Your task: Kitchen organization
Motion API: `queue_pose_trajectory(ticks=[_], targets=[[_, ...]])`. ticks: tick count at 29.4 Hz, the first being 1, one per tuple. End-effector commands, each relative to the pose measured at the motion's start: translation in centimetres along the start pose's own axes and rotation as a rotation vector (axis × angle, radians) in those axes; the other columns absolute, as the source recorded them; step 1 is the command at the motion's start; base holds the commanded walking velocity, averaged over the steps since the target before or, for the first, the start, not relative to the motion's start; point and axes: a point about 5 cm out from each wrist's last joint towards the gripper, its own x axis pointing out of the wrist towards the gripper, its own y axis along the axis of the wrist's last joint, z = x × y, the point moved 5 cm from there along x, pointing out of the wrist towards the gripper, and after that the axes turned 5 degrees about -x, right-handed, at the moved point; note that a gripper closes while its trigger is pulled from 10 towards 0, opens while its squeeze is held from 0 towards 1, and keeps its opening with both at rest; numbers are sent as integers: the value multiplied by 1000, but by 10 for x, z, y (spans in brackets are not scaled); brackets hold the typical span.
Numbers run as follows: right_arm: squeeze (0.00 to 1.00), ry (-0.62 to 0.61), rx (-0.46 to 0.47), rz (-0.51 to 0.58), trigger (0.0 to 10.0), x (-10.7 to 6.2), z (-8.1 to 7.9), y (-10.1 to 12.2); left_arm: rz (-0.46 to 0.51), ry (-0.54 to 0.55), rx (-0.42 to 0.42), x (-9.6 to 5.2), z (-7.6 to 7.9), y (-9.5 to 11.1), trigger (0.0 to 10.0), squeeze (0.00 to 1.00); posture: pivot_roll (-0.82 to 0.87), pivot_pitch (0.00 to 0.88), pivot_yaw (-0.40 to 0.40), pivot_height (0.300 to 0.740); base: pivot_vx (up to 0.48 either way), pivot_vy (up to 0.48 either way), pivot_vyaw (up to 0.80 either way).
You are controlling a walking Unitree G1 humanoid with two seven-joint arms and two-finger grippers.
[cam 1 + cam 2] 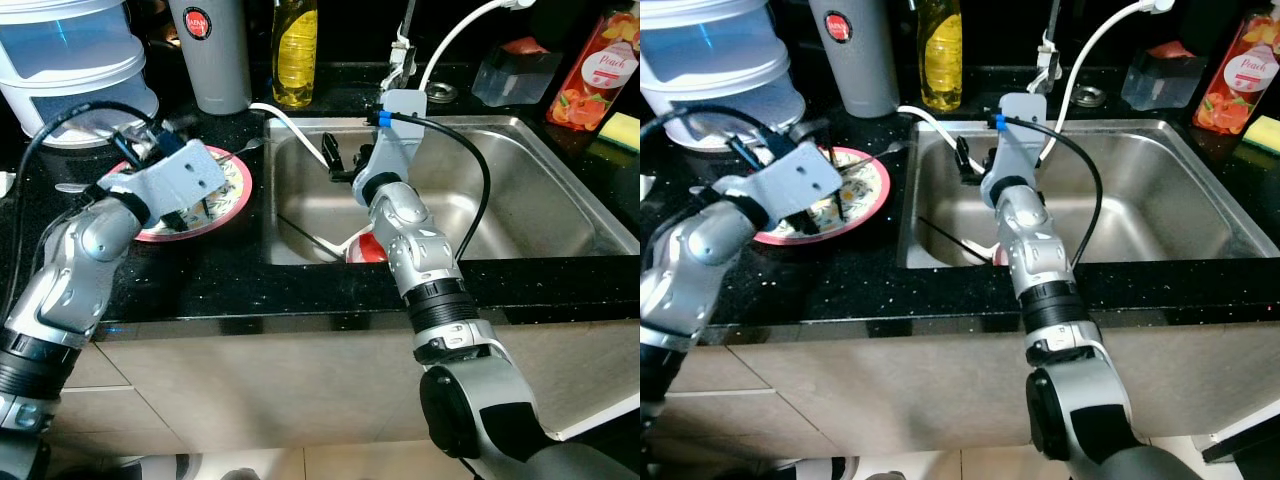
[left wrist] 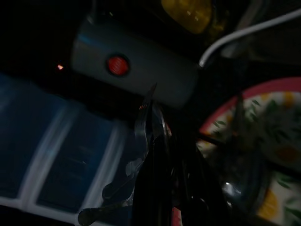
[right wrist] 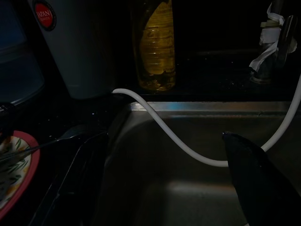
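A floral plate with a red rim (image 1: 236, 190) lies on the black counter left of the steel sink (image 1: 560, 200). A fork (image 1: 243, 149) rests across its far rim. My left gripper (image 1: 148, 138) hovers over the plate's left side, pointing toward the back. In the left wrist view its fingers (image 2: 157, 188) sit close together around several metal utensils (image 2: 146, 117). My right gripper (image 3: 155, 139) hovers above the sink near its left wall, fingers wide apart and holding nothing. A red dish (image 1: 367, 249) lies on the sink floor, mostly hidden behind my right forearm.
A white hose (image 1: 292, 126) drapes over the sink's left rim. Behind stand a grey tumbler (image 1: 212, 55), a yellow soap bottle (image 1: 294, 50) and a clear plastic container (image 1: 70, 60). A juice carton (image 1: 602, 65) and a sponge (image 1: 622, 131) sit far right.
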Motion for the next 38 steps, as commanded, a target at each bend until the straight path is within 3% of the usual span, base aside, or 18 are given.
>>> queue_pose_trajectory(ticks=[1,3,5,19,38], targets=[[0,-1,4,-5,10000,0,-1,-2,44,43,14,5,-5,12,10000,0,225,0,6,740,0,0,0],[0,-2,4,-3,10000,0,-1,-1,49,52,3,7,-6,14,10000,0,225,0,6,740,0,0,0],[0,-5,4,-1,10000,0,0,-1,52,77,-79,11,-6,15,10000,0,221,0,7,740,0,0,0],[0,-4,0,6,10000,1,1,1,130,45,-17,29,6,36,10000,0,212,0,12,740,0,0,0],[0,-7,4,5,10000,1,1,1,189,49,-9,32,10,52,10000,0,222,0,8,740,0,0,0]])
